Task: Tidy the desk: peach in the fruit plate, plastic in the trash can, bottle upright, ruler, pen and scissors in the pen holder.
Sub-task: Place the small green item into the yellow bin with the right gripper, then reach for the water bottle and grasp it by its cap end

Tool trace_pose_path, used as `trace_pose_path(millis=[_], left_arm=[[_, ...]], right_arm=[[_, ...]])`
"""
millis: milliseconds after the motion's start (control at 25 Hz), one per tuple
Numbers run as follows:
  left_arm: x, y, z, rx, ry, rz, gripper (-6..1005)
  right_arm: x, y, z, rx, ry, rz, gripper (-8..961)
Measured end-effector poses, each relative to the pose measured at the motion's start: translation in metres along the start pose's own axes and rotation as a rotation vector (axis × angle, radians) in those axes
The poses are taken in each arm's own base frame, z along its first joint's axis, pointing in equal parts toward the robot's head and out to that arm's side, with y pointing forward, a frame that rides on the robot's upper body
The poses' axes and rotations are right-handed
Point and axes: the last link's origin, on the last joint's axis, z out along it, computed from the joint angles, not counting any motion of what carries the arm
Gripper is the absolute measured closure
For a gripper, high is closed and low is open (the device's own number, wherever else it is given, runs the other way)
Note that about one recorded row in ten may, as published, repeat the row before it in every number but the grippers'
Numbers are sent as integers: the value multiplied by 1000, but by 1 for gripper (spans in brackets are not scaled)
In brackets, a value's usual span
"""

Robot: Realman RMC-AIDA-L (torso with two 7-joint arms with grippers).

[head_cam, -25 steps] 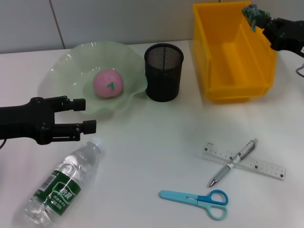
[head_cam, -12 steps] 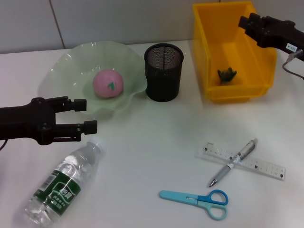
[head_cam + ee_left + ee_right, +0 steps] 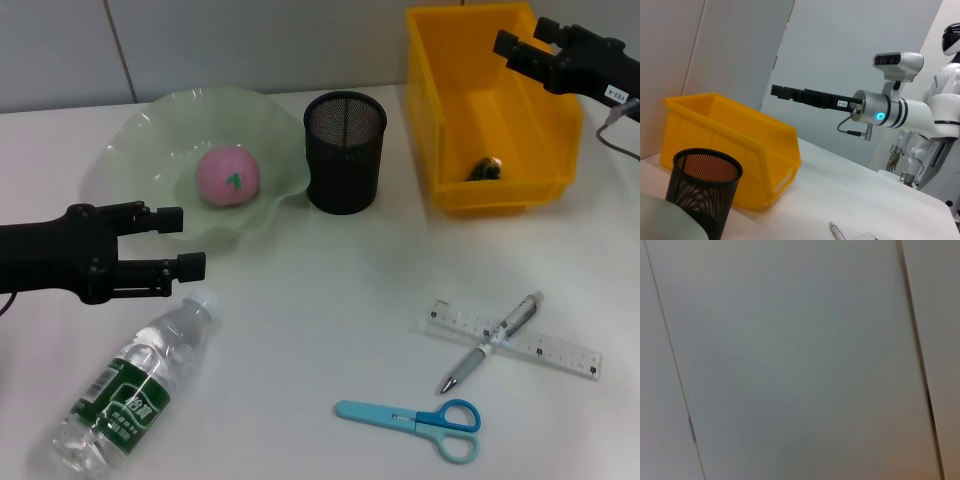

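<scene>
The pink peach (image 3: pixel 227 175) lies in the pale green fruit plate (image 3: pixel 130 140). A crumpled dark piece of plastic (image 3: pixel 485 170) rests on the floor of the yellow bin (image 3: pixel 500 195) that serves as trash can. My right gripper (image 3: pixel 525 40) hovers open above the bin's far right corner, holding nothing. The clear bottle (image 3: pixel 130 390) with a green label lies on its side at the front left. My left gripper (image 3: pixel 180 241) stands open just above its cap end. The pen (image 3: pixel 510 322) lies across the clear ruler (image 3: pixel 555 350); blue scissors (image 3: pixel 410 420) lie in front. The black mesh pen holder (image 3: pixel 345 150) stands between plate and bin.
In the left wrist view the pen holder (image 3: pixel 707 187), the yellow bin (image 3: pixel 735 145) and my right arm (image 3: pixel 875 107) above it show. The right wrist view shows only a grey wall panel. White tabletop lies between the bottle and the scissors.
My right gripper opened and let the plastic go; it fell and settled on the bin's floor. The gripper shifted slightly. The left arm has not moved.
</scene>
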Motion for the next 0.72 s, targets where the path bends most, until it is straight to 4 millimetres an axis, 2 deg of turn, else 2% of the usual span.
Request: trace_pose_path(millis=[80,480,720], left_arm=[[0,0,0,-1,0,1,169],[1,-1,1,0,0,9,169],[2,-1,1,0,0,10,170]], right_arm=[[-1,0,0,1,-5,1,229],[-5,2,-2,-8,-39,10,206],[-15,12,-14,-118,-72,20,205]])
